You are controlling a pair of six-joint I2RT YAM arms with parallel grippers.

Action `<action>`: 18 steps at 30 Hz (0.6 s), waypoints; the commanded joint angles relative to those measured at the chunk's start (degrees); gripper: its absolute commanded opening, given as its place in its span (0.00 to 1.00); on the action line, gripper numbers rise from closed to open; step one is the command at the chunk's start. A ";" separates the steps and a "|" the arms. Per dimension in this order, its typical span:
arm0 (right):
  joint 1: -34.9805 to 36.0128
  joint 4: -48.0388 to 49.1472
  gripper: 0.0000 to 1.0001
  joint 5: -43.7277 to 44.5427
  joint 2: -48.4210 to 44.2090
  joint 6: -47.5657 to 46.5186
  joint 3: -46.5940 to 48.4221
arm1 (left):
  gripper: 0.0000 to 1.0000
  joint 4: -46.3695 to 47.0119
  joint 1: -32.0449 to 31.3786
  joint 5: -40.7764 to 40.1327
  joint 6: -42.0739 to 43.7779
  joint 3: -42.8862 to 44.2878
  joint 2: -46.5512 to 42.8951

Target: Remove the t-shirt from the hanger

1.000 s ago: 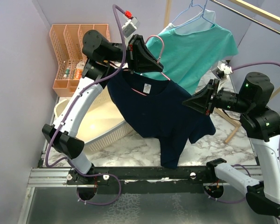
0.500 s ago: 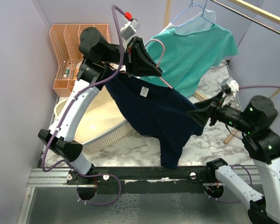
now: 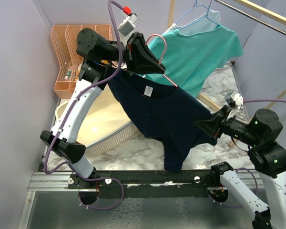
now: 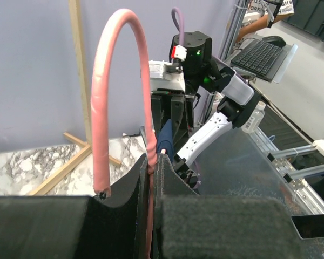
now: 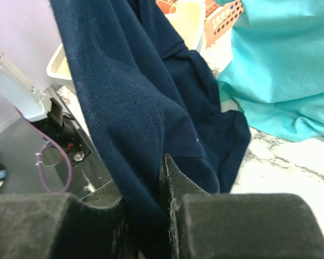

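Note:
A navy t-shirt (image 3: 162, 114) hangs on a pink hanger (image 3: 161, 47) held up in the air. My left gripper (image 3: 155, 64) is shut on the pink hanger's neck; its hook (image 4: 110, 91) curves above the jaws in the left wrist view. My right gripper (image 3: 203, 127) is shut on the navy t-shirt's right sleeve edge, and the navy cloth (image 5: 140, 124) fills the jaws in the right wrist view. The shirt's left shoulder still sits on the hanger; its right side slopes down toward my right gripper.
A teal t-shirt (image 3: 200, 50) hangs on a light blue hanger (image 3: 200, 12) from a wooden rack (image 3: 257, 9) behind. A cream basket (image 3: 100, 129) lies at the left. An orange file organizer (image 3: 71, 52) stands at the back left.
My left gripper has lifted the hanger slightly up and left. My right gripper has dropped down, pulling the navy sleeve lower.

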 commanded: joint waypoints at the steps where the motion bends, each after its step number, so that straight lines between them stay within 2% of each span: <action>1: 0.01 -0.20 0.02 1.47 -0.09 1.11 -0.29 | 0.00 3.31 0.21 -1.04 -1.88 1.90 -0.03; 4: 0.01 -1.26 0.01 10.72 -0.70 3.50 1.20 | 0.00 -2.79 0.37 -1.99 3.78 1.70 -0.63; 7: 0.01 -3.48 0.01 23.95 -1.99 6.34 3.47 | 0.00 -7.83 0.68 -3.78 8.54 0.28 -1.57; 12: 0.01 -12.19 0.01 50.18 -2.69 14.06 7.59 | 0.00 -8.13 1.13 -6.01 9.60 -0.05 -2.09; 18: 0.01 -20.47 0.01 67.25 -3.08 20.27 8.56 | 0.00 -6.23 1.27 -7.49 9.91 0.33 -2.97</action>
